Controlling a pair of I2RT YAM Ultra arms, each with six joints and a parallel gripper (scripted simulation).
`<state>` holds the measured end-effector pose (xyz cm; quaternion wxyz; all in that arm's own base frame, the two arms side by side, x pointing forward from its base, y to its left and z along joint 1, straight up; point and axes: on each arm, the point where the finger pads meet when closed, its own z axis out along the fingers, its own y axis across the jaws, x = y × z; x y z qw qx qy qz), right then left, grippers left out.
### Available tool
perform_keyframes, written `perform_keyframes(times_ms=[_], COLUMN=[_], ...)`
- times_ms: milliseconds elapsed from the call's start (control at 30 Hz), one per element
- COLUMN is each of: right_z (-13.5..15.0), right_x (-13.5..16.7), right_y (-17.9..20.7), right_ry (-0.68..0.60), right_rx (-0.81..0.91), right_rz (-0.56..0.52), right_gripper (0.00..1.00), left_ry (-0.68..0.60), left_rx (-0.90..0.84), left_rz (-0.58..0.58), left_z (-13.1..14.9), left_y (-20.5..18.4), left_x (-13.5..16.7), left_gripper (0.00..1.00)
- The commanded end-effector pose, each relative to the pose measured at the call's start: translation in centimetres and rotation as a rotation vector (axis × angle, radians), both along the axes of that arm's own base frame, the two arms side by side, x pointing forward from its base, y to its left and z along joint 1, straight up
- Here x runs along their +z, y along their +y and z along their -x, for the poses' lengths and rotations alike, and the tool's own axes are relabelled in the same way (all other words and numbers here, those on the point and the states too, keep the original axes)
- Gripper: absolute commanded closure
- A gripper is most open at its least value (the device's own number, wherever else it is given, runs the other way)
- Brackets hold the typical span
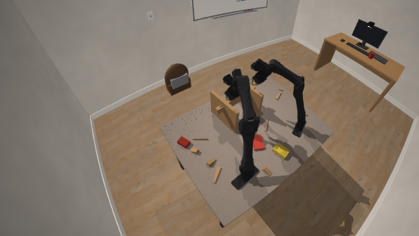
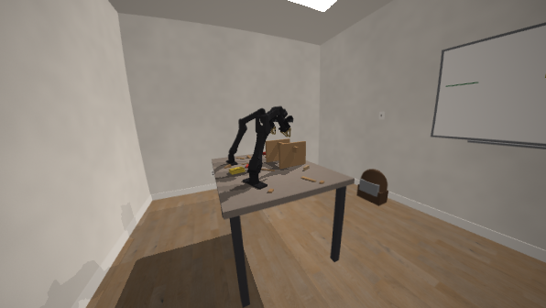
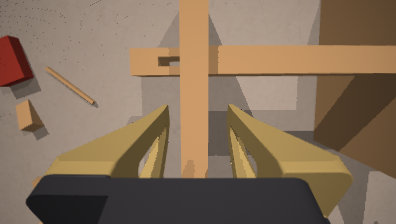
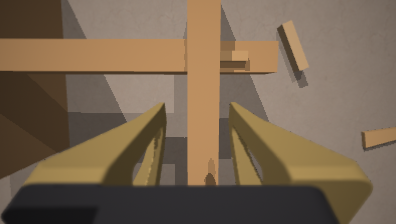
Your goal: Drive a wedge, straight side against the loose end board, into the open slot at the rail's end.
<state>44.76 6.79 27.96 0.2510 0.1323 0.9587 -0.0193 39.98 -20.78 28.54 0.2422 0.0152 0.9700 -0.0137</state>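
Observation:
The wooden rail (image 3: 300, 60) (image 4: 90, 56) runs between two upright end boards. In the left wrist view the near end board (image 3: 194, 50) (image 1: 226, 114) shows edge-on, and the slot (image 3: 168, 61) in the rail end beside it is empty. My left gripper (image 3: 198, 112) (image 1: 230, 92) is open, its fingers straddling this board's top edge with gaps on both sides. In the right wrist view the far end board (image 4: 203, 50) (image 1: 259, 102) has a wedge (image 4: 235, 59) in the rail's slot. My right gripper (image 4: 197, 111) (image 1: 254, 81) is open and straddles that board without touching it.
Loose wooden pieces (image 1: 217, 174) (image 1: 211, 161) (image 1: 267, 171), a thin stick (image 3: 70, 85) (image 1: 200, 139) and a small wooden piece (image 3: 29, 115) lie on the table (image 1: 211, 197). There are two red blocks (image 1: 183, 141) (image 1: 259, 142) and a yellow block (image 1: 281, 150). More wooden pieces (image 4: 293, 45) (image 4: 380, 137) lie past the far board.

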Motion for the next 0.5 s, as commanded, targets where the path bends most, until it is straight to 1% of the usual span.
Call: perform_keyframes(times_ms=[0,233,367,400,433,467], right_z=[-0.1,0.0,0.7,0.1,0.9,0.8], right_x=[1.8,1.9,4.0,2.1,3.3,3.3], right_y=[0.0,0.0,-0.1,0.1,-0.1,-0.1], right_ry=[-0.013,-0.016,-0.067,-0.042,-0.042,-0.043], right_rx=[-0.003,-0.007,-0.004,0.01,0.001,0.0], right_rz=[0.006,0.003,-0.008,0.005,0.0,0.0], right_gripper=[0.61,0.61,0.61,0.61,0.61,0.61], left_ry=[-0.032,-0.032,-0.032,-0.032,-0.032,-0.032], left_rx=[-0.001,-0.001,-0.001,-0.001,-0.001,-0.001], left_rz=[0.013,0.013,0.013,0.013,0.013,0.013], left_z=[0.0,0.0,0.0,0.0,0.0,0.0], left_y=[-0.3,-0.3,-0.3,-0.3,-0.3,-0.3], left_x=[1.2,1.2,1.2,1.2,1.2,1.2], left_gripper=[0.6,0.6,0.6,0.6,0.6,0.6])
